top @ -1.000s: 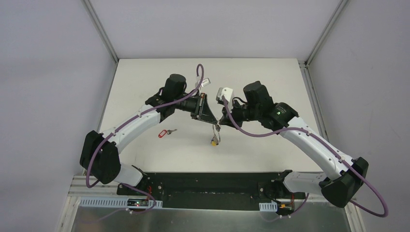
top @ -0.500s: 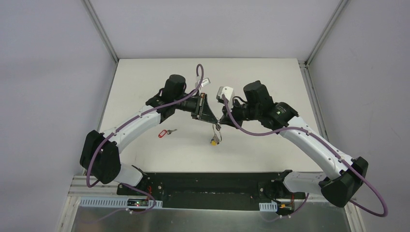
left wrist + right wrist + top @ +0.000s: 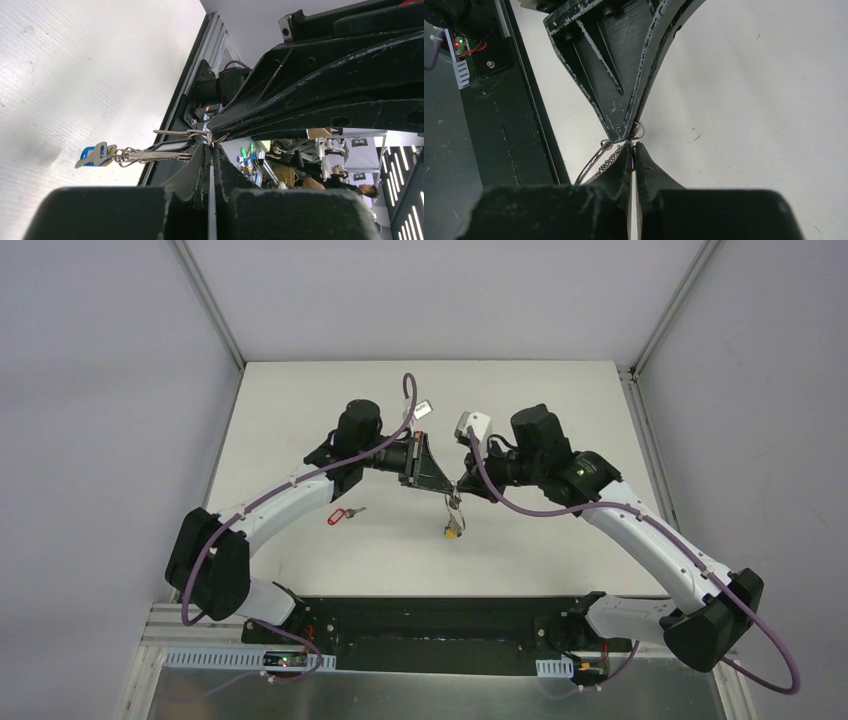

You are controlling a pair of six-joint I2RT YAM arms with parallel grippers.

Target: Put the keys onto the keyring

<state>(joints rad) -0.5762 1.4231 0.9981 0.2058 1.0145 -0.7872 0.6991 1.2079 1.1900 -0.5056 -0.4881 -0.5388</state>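
1. The left pincer (image 3: pixel 210 150) is closed. Its tips pinch the top of the keyring (image 3: pixel 454 506) at the centre of the overhead view.
2. The right pincer (image 3: pixel 634 150) is also closed. Its tips meet the left pincer's tips point to point. Whether anything lies between its fingers cannot be told.
3. The keyring hangs from this meeting point, above the table (image 3: pixel 560 400). Its bunch of silver keys trails toward the bottom of the overhead view.
4. A yellow tag (image 3: pixel 455 535) marks the low end of the bunch, just below centre of the overhead view. In the left wrist view, a blue tag (image 3: pixel 94 154) sits at the left end of the bunch.
5. In the right wrist view, the ring's wire curves away to the lower left of the closed tips. A smaller ring (image 3: pixel 639 130) sits just beside the left pincer's tip.
6. The red-tagged key (image 3: pixel 341 515) lies flat on the table, left of centre in the overhead view. It is well apart from both pincers and from the keyring.
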